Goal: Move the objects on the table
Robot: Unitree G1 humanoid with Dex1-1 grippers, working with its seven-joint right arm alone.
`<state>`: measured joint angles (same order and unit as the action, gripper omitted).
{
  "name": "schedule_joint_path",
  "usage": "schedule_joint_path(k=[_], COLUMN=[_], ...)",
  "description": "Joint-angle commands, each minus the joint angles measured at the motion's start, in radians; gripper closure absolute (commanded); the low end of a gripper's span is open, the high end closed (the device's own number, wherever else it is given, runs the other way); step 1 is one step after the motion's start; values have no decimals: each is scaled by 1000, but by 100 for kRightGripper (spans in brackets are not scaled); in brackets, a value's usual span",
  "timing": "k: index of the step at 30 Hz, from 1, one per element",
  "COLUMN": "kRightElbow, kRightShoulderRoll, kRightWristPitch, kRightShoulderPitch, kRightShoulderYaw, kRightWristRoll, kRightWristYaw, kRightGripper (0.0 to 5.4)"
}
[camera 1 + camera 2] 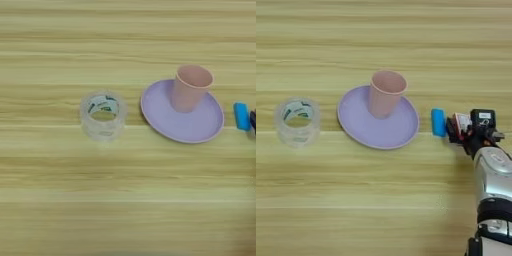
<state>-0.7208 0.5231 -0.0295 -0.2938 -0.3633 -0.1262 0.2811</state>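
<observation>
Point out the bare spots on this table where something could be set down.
The table is bare across the whole near side, below the tape roll and plate, and along the far strip behind the cup. A smaller gap lies between roll and plate. It is crowded at right: box and gripper sit beside the plate.

Your one bystander: a roll of clear tape (103, 114) on the left.

You'll find it lying flat with its open core facing up, well apart from anything else, with bare wood all round it. Through the see-through wall you can make out a white inner ring bearing green and dark markings, too small to read.
</observation>
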Motion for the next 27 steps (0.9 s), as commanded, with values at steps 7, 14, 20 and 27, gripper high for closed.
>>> schedule_joint_path(k=[7, 14, 20, 27], kRightElbow=[182, 354, 410, 395], kRightShoulderRoll=[46, -7, -26, -44], kRightWristPitch=[11, 80, 109, 115], kRightShoulderPitch=[-15, 45, 65, 58], kRightShoulderYaw=[-26, 12, 28, 48], kRightWristRoll=[-15, -27, -24, -19], kRightWristYaw=[-36, -13, -6, 1], kRightGripper=[6, 2, 2, 2])
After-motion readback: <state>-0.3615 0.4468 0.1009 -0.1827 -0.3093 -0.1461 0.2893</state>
